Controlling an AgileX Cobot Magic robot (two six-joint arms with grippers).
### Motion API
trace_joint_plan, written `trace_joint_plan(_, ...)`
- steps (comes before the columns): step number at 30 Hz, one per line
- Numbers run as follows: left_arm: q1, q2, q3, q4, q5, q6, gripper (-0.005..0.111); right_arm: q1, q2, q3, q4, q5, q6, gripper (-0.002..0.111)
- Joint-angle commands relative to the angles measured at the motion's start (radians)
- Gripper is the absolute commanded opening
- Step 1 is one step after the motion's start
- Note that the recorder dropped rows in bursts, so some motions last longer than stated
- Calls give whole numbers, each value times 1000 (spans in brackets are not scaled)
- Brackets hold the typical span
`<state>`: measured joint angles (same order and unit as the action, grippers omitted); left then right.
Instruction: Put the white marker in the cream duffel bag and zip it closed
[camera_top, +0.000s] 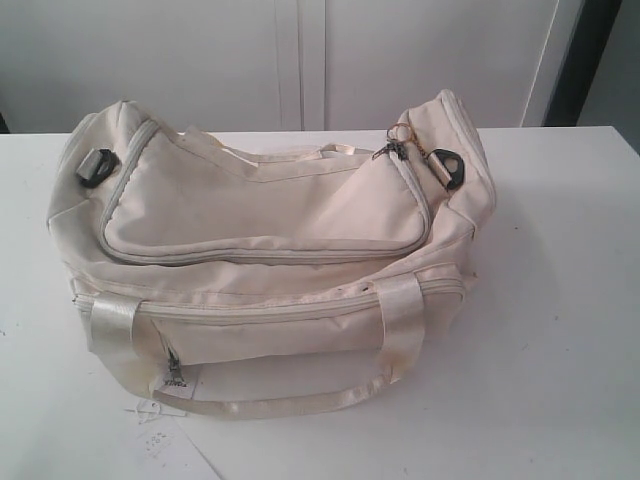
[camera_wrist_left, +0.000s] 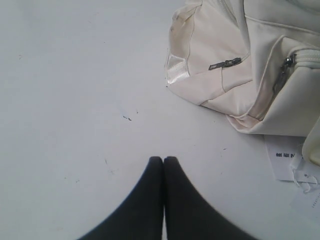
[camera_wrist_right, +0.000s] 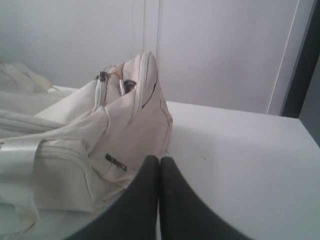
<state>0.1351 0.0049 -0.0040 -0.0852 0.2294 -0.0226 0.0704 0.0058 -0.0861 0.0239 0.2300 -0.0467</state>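
Observation:
The cream duffel bag (camera_top: 270, 250) lies on the white table (camera_top: 560, 330), its top flap and front pocket zippers drawn shut. Its end also shows in the left wrist view as the cream duffel bag (camera_wrist_left: 240, 60) and in the right wrist view as the cream duffel bag (camera_wrist_right: 90, 145). The white marker is out of view. My left gripper (camera_wrist_left: 163, 159) is shut and empty over bare table, apart from the bag. My right gripper (camera_wrist_right: 159, 159) is shut and empty, close beside the bag's end. Neither arm shows in the exterior view.
Paper tags (camera_wrist_left: 287, 160) lie on the table by the bag's front, seen also as a paper tag (camera_top: 160, 425). Black D-rings (camera_top: 447, 168) sit at both bag ends. A white wall (camera_top: 300, 60) stands behind the table.

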Motion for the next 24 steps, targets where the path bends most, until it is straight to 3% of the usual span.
trace_joint_plan(1, 2, -5, 4, -3, -4, -1, 0, 4, -6, 61, 3, -15, 1, 0)
trace_joint_plan(24, 2, -5, 4, -3, -4, -1, 0, 4, -6, 86, 0, 120, 17, 0)
